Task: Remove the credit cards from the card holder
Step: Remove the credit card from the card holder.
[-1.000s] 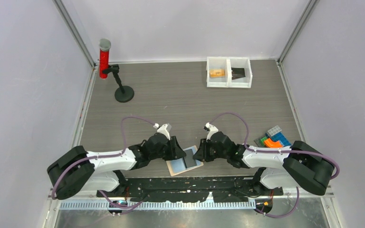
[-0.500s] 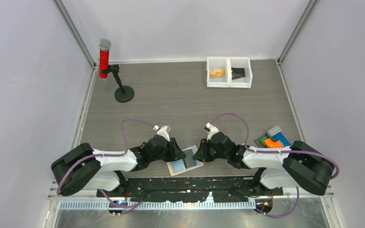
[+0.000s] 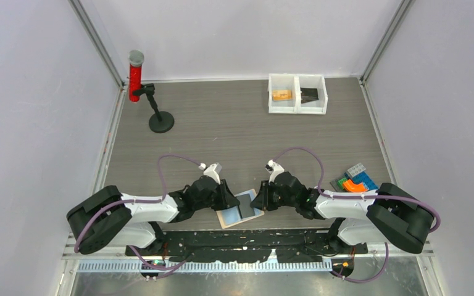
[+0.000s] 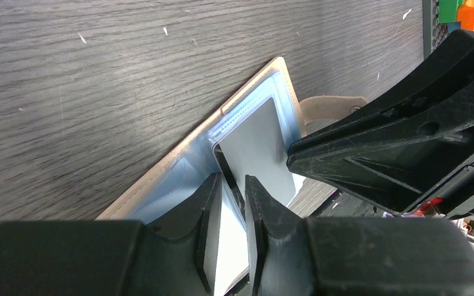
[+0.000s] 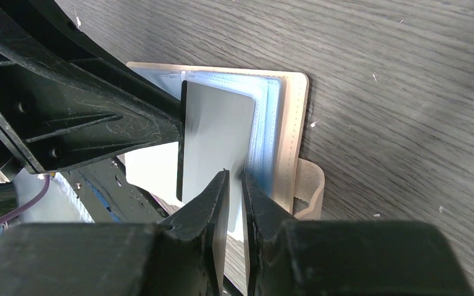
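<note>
The tan card holder lies open near the table's front edge, its grey-blue pockets facing up. A grey credit card sticks out of its pocket. My left gripper is closing on the card's near edge, which runs in between its fingers. My right gripper is closed to a thin slit over the card's other edge and the holder's pocket rim. The holder's snap tab shows beside it. Any other cards are hidden.
A white two-compartment bin at the back holds an orange-tan block and a dark item. A black stand and a red cylinder are at the back left. Coloured bricks lie behind the right arm.
My left gripper has stayed in place at the holder and closed further. The right arm and the holder have stayed put.
</note>
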Robot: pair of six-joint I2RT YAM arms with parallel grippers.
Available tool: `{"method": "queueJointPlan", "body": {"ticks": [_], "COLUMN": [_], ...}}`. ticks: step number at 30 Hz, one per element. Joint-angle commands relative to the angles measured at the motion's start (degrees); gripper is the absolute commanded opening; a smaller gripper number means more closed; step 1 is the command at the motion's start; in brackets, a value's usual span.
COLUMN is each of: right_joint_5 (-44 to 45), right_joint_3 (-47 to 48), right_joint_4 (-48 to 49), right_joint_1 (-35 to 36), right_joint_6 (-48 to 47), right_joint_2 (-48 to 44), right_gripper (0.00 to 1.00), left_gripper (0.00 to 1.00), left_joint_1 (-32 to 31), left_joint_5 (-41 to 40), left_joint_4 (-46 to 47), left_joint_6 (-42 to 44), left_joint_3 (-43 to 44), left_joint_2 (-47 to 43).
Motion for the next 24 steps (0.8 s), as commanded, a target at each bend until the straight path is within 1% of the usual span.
{"method": "queueJointPlan", "body": {"ticks": [1,3,4,8,16,18,20,24], "right_joint_5": [-1.72,-2.09,-2.31,-2.44,0.78,1.74,1.52,0.92], "right_joint_3": [-0.55,-0.79,-0.8,-1.09,-1.6,-1.37,-0.27,0.0], "right_joint_4": [-0.91,-0.64,-0.66,-2.5,-6.85,-7.76,-9.08,-9.14], "right_joint_1": [0.31,0.31,0.31,0.31,0.23,0.23,0.15,-0.03], "right_joint_6": [0.22,0.67,0.68,0.52,0.21,0.08,-0.43,0.52], "right_joint_2": [1.21,1.02,0.83,-0.03,-3.7,-3.57,-3.06,-4.8], "right_gripper": [0.21,0.21,0.21,0.21,0.21,0.21,0.21,0.21], "left_gripper": [0.22,0.21,0.19,0.0,0.0,0.0,0.0,0.0], "left_joint_1": [-0.37,-0.37,-0.37,-0.37,-0.37,-0.37,-0.37,-0.28], "left_joint_5": [1.88,2.21,2.2,3.2,3.78,3.88,3.04,1.56], "left_joint_4": [5.82,6.75,7.26,10.7,6.24,3.78,1.02,0.02], "left_joint_6": [-0.85,-0.95,-1.08,-2.18,-1.29,-0.64,0.29,0.93], "left_joint_3": [-0.41,-0.32,-0.39,-1.25,-1.2,-1.11,-1.66,-3.38], "left_joint_2": [0.17,1.27,1.86,2.21,-2.05,-4.03,-5.68,-8.5]}}
